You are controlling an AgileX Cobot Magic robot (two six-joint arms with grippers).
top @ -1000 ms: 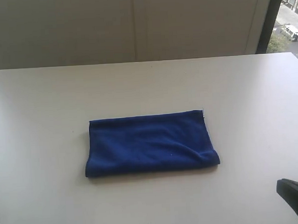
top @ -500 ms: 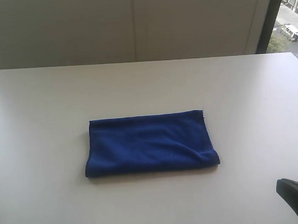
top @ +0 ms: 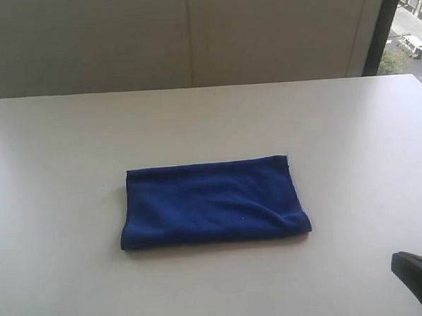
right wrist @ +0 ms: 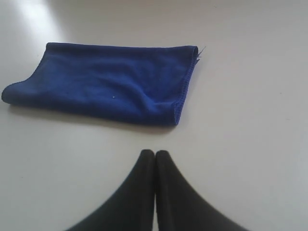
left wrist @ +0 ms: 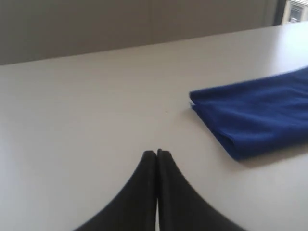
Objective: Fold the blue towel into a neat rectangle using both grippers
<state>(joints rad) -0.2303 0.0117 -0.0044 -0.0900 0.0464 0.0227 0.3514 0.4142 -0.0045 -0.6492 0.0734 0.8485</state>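
The blue towel (top: 213,202) lies folded into a flat rectangle in the middle of the white table, also in the left wrist view (left wrist: 255,113) and the right wrist view (right wrist: 106,84). My left gripper (left wrist: 157,153) is shut with nothing between its fingers, well short of the towel's left end; it is out of the exterior view. My right gripper (right wrist: 155,153) is shut and empty too, a little short of the towel's right end. Only a black corner of the right arm (top: 421,273) shows at the exterior view's lower right edge.
The white table (top: 55,152) spreads bare all around the towel. A grey wall (top: 190,32) runs behind its far edge, and a window strip (top: 409,27) shows at the top right.
A small dark sliver of the left arm at the lower left edge of the exterior view has gone out of sight. The towel and right arm have not moved.
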